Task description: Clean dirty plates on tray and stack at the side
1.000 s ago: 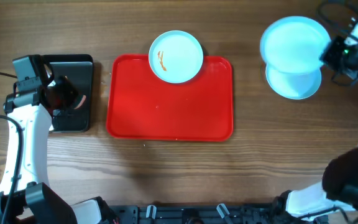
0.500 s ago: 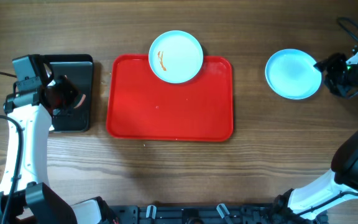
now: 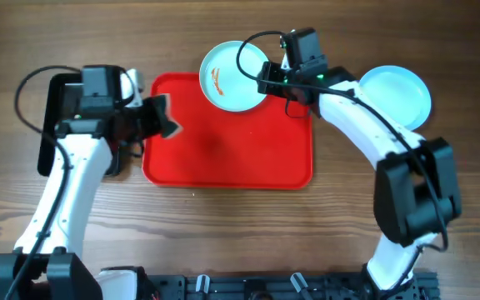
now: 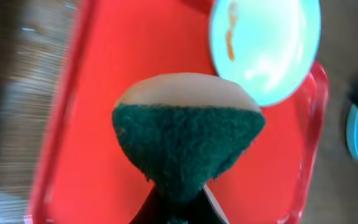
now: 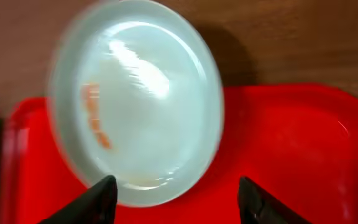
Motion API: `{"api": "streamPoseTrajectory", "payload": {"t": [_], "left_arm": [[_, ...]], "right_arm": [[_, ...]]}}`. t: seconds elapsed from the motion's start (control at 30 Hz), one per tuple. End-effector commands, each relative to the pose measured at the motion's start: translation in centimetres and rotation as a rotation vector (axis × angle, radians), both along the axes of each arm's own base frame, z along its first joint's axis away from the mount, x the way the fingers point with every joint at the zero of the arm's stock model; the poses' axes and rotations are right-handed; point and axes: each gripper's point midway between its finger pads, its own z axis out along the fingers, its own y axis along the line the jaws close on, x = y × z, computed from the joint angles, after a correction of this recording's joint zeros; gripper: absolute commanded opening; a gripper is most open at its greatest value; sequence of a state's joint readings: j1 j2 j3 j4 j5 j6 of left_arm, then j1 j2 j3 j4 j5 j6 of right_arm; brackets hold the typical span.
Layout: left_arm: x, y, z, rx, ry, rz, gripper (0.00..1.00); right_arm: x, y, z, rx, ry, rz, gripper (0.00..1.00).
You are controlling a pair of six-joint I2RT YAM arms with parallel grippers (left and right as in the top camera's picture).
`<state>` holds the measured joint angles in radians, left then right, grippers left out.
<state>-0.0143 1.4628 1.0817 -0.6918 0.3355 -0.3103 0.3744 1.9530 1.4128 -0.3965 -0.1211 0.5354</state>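
A dirty plate point(image 3: 234, 75) with an orange smear sits at the far edge of the red tray point(image 3: 223, 142), overhanging its rim. My right gripper point(image 3: 265, 83) hovers open at the plate's right edge; in the right wrist view its fingertips point(image 5: 101, 199) straddle the near rim of the plate point(image 5: 135, 99) above the tray point(image 5: 291, 149). My left gripper point(image 3: 152, 123) is shut on a green sponge point(image 4: 188, 137) over the tray's left part point(image 4: 104, 93), short of the plate point(image 4: 266, 46). Clean plates point(image 3: 407, 96) lie stacked on the table to the right.
A black tray point(image 3: 54, 117) lies left of the red tray, partly under my left arm. My right arm arches across the space between the red tray and the stacked plates. Bare wood surrounds the tray in front.
My right arm set a plate on the stack at the right, opened, and swung left to the dirty plate. My left arm carried the sponge from the black tray over the red tray.
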Motion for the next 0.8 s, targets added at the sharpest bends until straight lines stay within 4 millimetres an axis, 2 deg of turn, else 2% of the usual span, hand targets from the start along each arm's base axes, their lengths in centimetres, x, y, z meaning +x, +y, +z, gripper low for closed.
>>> {"api": "streamPoseTrajectory", "payload": {"t": [0.0, 0.07, 0.17, 0.2, 0.23, 0.27, 0.33, 0.5, 0.63, 0.7, 0.77], "left_arm": [[-0.6, -1.6, -1.1, 0.058, 0.015, -0.058, 0.04], [-0.8, -1.8, -1.4, 0.058, 0.025, -0.065, 0.04], [-1.0, -1.8, -1.6, 0.059, 0.034, -0.066, 0.04], [-1.1, -1.8, -1.6, 0.059, 0.034, -0.066, 0.04], [-1.0, -1.8, -1.6, 0.059, 0.033, -0.066, 0.04], [-1.0, -1.8, -1.6, 0.059, 0.033, -0.066, 0.04], [-1.1, -1.8, -1.6, 0.059, 0.034, -0.066, 0.04], [-1.1, -1.8, -1.6, 0.059, 0.033, -0.067, 0.04], [-1.2, -1.8, -1.8, 0.06, 0.043, -0.066, 0.04], [-1.8, -1.8, -3.1, 0.062, 0.091, -0.068, 0.04], [-3.3, -1.2, -6.1, 0.092, 0.2, -0.062, 0.04]], "right_arm": [[0.7, -1.1, -5.7, -0.054, 0.073, -0.072, 0.63], [1.0, -0.2, -7.0, -0.02, 0.08, -0.046, 0.62], [1.7, 0.4, -7.1, 0.006, 0.054, -0.04, 0.56], [1.8, 0.5, -7.0, 0.008, 0.047, -0.039, 0.46], [1.9, 0.5, -6.9, 0.008, 0.043, -0.038, 0.26], [1.8, 0.6, -6.9, 0.011, 0.045, -0.035, 0.16], [1.7, 0.8, -6.9, 0.022, 0.051, -0.022, 0.04], [-0.3, 2.0, -6.7, 0.056, 0.114, 0.085, 0.04], [-3.0, 1.0, -6.0, 0.014, 0.213, 0.103, 0.04], [-4.1, 0.5, -6.3, -0.013, 0.254, 0.12, 0.04], [-5.0, 0.0, -6.8, -0.055, 0.279, 0.156, 0.04]]}}
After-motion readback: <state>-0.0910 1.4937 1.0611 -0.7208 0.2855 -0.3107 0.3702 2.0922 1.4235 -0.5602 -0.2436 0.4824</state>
